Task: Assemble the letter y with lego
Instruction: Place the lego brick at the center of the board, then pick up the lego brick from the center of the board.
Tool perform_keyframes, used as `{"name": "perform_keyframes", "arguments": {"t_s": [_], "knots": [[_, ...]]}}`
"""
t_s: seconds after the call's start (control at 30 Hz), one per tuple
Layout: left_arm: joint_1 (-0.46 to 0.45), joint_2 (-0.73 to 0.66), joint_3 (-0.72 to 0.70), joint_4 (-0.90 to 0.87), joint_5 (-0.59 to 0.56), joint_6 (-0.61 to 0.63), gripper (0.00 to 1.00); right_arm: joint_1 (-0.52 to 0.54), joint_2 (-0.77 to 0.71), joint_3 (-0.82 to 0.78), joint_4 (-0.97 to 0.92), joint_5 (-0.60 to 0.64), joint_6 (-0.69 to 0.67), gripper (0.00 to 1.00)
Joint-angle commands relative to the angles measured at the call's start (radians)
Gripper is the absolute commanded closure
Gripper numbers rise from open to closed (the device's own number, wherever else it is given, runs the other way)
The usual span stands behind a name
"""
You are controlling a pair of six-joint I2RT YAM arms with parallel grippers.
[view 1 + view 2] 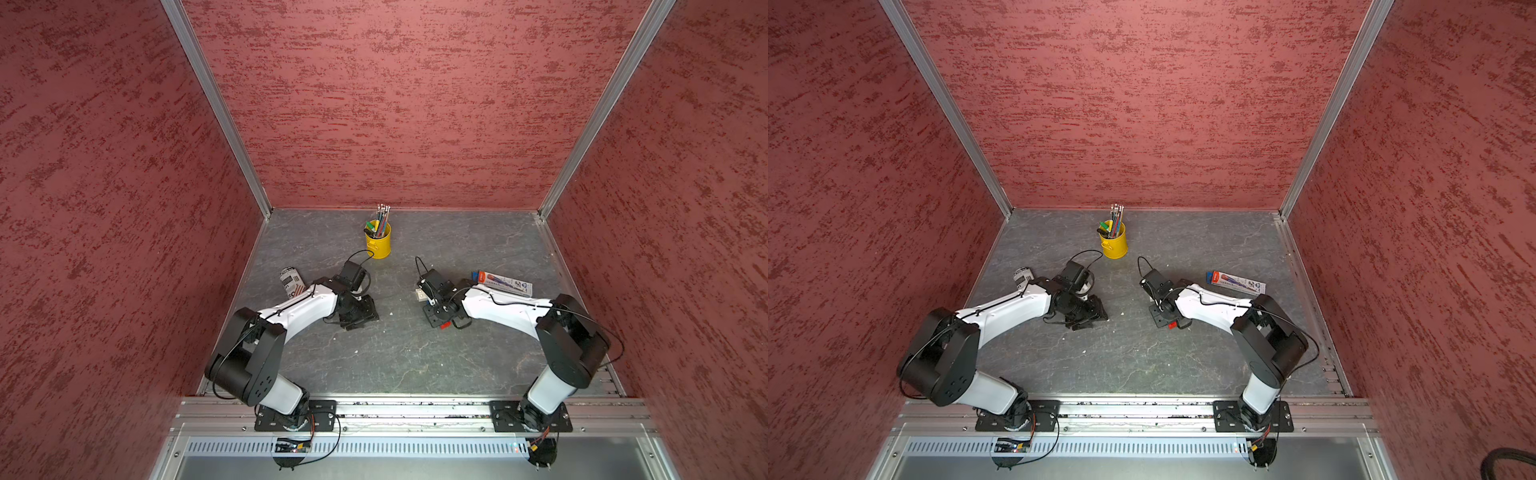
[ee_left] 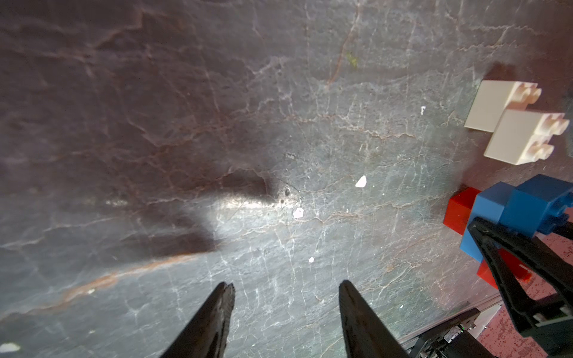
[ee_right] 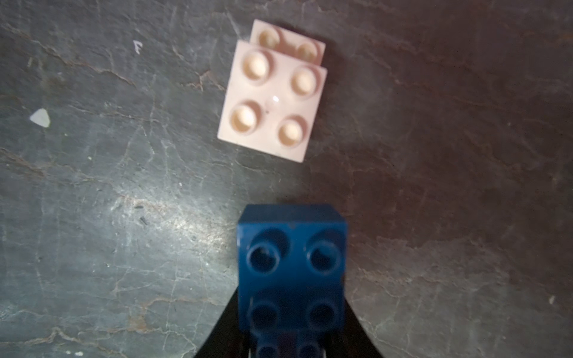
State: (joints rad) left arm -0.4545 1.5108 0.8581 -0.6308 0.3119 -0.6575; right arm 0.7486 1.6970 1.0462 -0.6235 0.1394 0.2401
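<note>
right pincer (image 3: 291, 294) clamped on a blue brick (image 3: 291, 235); left pincer (image 2: 286, 284) apart.

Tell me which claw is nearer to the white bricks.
Right. The right claw, closed on a blue brick, sits just short of the white bricks, with bare table between. The left claw hangs open and empty farther off.

I am holding my left gripper (image 1: 358, 319) and right gripper (image 1: 436, 319) low over the table (image 1: 395, 365), a short way apart. A red brick (image 1: 445, 326) is peeking out beside the right one; a white brick (image 1: 421, 294) is lying near.
</note>
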Motion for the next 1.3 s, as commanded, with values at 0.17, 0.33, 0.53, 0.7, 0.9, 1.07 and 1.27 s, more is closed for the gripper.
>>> {"name": "perform_keyframes", "arguments": {"t_s": [0.17,0.33,0.53,0.7,0.9,1.07,1.27], "knots": [[0.004,-0.017,-0.002,0.000,-0.008,0.010,0.42,-0.005,-0.025,0.023,-0.002,0.011,0.014,0.48],[0.004,-0.020,0.003,-0.002,-0.008,0.013,0.42,-0.005,-0.048,0.080,-0.034,0.030,0.018,0.38],[0.005,-0.034,0.012,-0.012,-0.015,0.016,0.42,-0.016,-0.026,0.184,-0.050,0.020,0.017,0.33],[0.004,-0.058,0.010,-0.021,-0.028,0.018,0.42,-0.044,0.077,0.295,-0.065,0.007,0.026,0.31],[0.007,-0.087,-0.007,-0.031,-0.038,0.013,0.42,-0.072,0.203,0.390,-0.072,-0.024,0.021,0.32],[0.015,-0.115,-0.027,-0.037,-0.045,0.007,0.42,-0.080,0.266,0.413,-0.074,-0.061,0.013,0.33],[0.027,-0.141,-0.048,-0.044,-0.048,0.002,0.42,-0.080,0.305,0.409,-0.065,-0.097,0.007,0.43]]}}
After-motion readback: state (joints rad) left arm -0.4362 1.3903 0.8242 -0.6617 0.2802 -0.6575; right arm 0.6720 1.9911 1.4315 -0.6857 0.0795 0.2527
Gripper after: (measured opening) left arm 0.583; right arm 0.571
